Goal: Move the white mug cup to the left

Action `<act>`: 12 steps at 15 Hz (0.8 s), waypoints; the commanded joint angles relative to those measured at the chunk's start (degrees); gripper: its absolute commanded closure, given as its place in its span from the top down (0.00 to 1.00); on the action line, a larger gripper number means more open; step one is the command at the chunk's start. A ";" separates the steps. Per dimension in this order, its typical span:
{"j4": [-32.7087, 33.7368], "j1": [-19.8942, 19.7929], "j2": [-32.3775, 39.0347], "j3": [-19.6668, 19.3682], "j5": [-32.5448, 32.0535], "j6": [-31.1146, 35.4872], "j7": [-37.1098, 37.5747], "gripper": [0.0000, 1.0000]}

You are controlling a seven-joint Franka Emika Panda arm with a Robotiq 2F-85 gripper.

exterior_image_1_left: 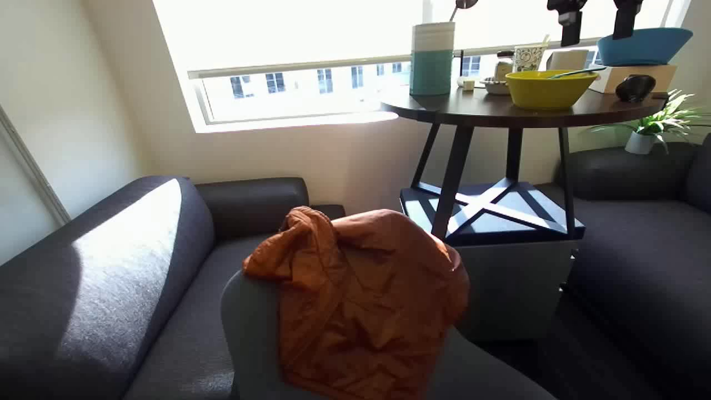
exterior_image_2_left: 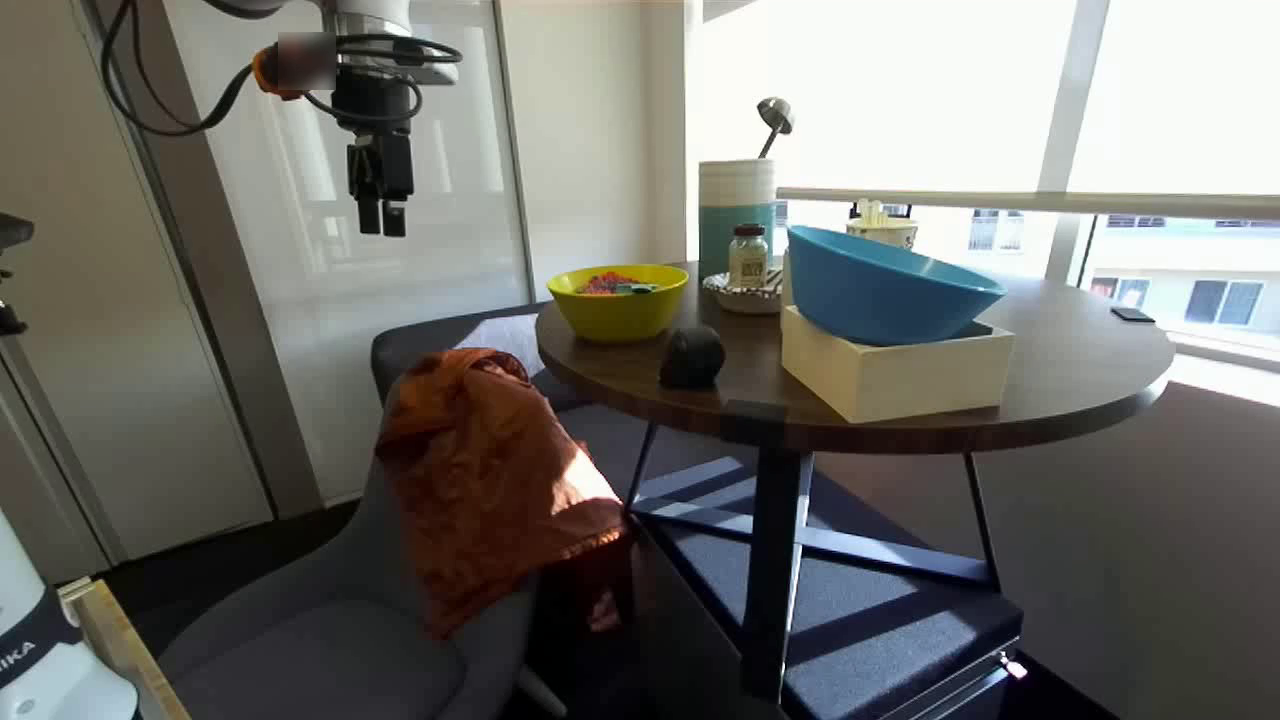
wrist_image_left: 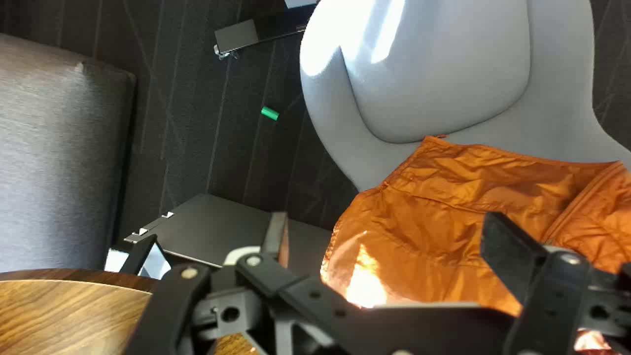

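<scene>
No plain white mug cup shows; it is hidden or out of view. A white cup with a dark swirl pattern [exterior_image_1_left: 529, 58] stands behind the yellow bowl [exterior_image_1_left: 547, 91] on the round dark table [exterior_image_1_left: 472, 111]. In an exterior view this patterned cup [exterior_image_2_left: 890, 234] shows behind the blue bowl [exterior_image_2_left: 890, 290], with pale sticks in it; its lower part is hidden. My gripper [exterior_image_1_left: 596, 41] hangs in the air, its fingers apart. In an exterior view the gripper [exterior_image_2_left: 382, 218] is beyond the table edge, left of the yellow bowl. In the wrist view the open jaws [wrist_image_left: 384, 236] hold nothing.
A tall teal and white cylinder [exterior_image_2_left: 718, 240] with a ladle stands near a jar [exterior_image_2_left: 748, 258] on a patterned dish [exterior_image_2_left: 750, 300]. The blue bowl rests tilted on a beige box [exterior_image_2_left: 900, 380]. A black object [exterior_image_2_left: 692, 357] sits near the edge. An orange jacket [wrist_image_left: 443, 212] covers a chair.
</scene>
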 commanded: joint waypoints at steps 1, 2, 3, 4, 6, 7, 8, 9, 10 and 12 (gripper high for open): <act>0.16 -0.05 0.05 0.03 0.01 -0.17 -0.03 1.00; 0.16 -0.05 0.05 0.03 0.01 -0.17 -0.03 1.00; 0.16 -0.05 0.05 0.03 0.01 -0.17 -0.03 1.00; 0.16 -0.05 0.05 0.03 0.01 -0.17 -0.03 1.00; 0.77 -0.41 0.59 -0.48 0.95 0.00 0.62 1.00; 1.41 -1.02 1.21 -1.21 1.74 0.24 1.56 1.00; 2.10 -1.93 1.94 -2.37 2.76 0.57 3.00 1.00; 2.66 -2.74 2.52 -3.32 3.02 0.92 4.47 1.00; 3.53 -3.86 3.13 -4.64 2.74 0.69 4.92 1.00; 5.44 -6.05 3.98 -7.02 2.42 1.46 6.11 1.00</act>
